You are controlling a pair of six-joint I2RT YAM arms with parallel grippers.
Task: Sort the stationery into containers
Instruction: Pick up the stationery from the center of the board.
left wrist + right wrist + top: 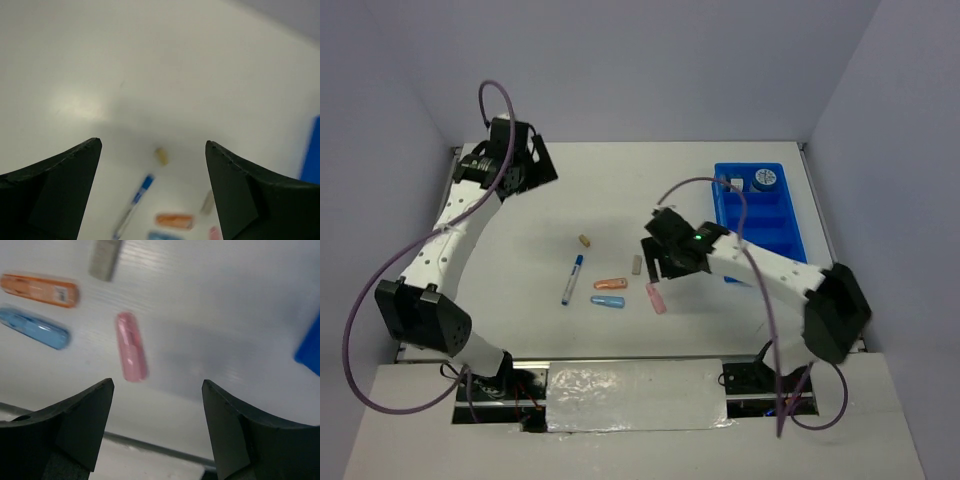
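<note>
The stationery lies loose mid-table: a tan stub (584, 240), a white pen with a blue cap (572, 279), an orange capsule (610, 284), a blue capsule (608, 301), a pink capsule (656, 298) and a grey stub (637, 264). The blue compartment tray (782, 232) stands at the right, with a patterned roll (764, 180) in its far end. My right gripper (660, 268) hovers open just above the pink capsule (131, 346), with nothing between its fingers (85, 415). My left gripper (548, 165) is open and empty at the far left, well away from the pen (135, 202).
Grey walls close in the table on the left, back and right. A strip of shiny tape (635, 392) runs along the near edge between the arm bases. Purple cables (380, 290) loop off both arms.
</note>
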